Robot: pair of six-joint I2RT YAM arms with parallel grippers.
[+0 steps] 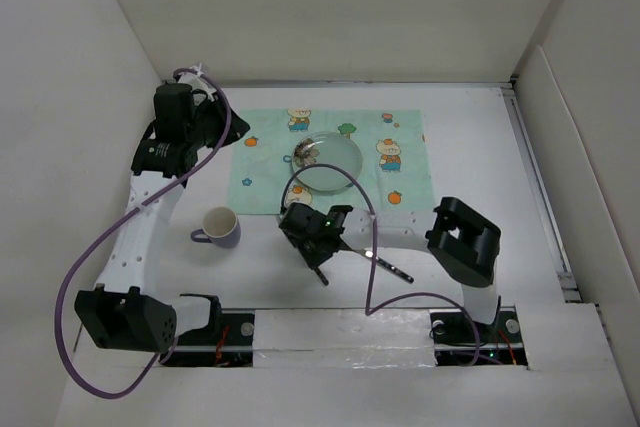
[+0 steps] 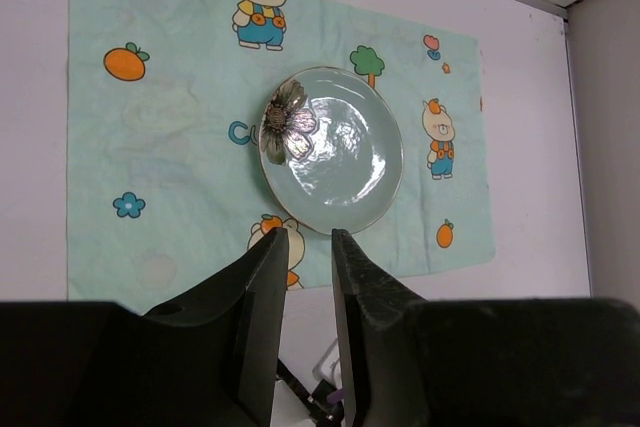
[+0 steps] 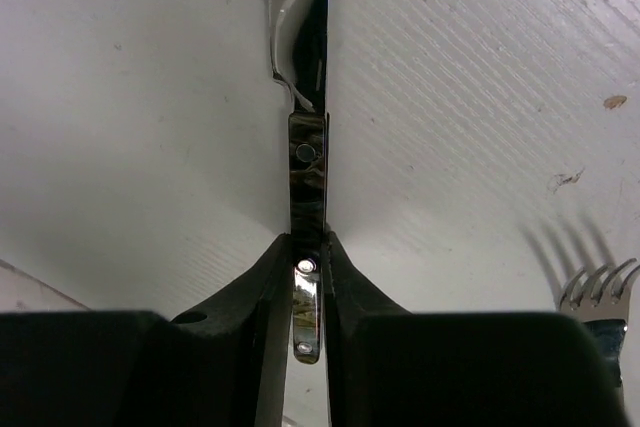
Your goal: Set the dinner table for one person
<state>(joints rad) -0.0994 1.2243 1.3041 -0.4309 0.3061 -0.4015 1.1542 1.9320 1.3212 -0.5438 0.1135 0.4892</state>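
The knife (image 3: 308, 157) runs off the top edge of the right wrist view, so its blade tip is unseen. Part of its handle shows between the fingers of the right gripper (image 3: 305, 240). Right of the knife, only the tines of the fork (image 3: 600, 297) show, the handle cut off. From above, the knife lies mostly hidden under that gripper.
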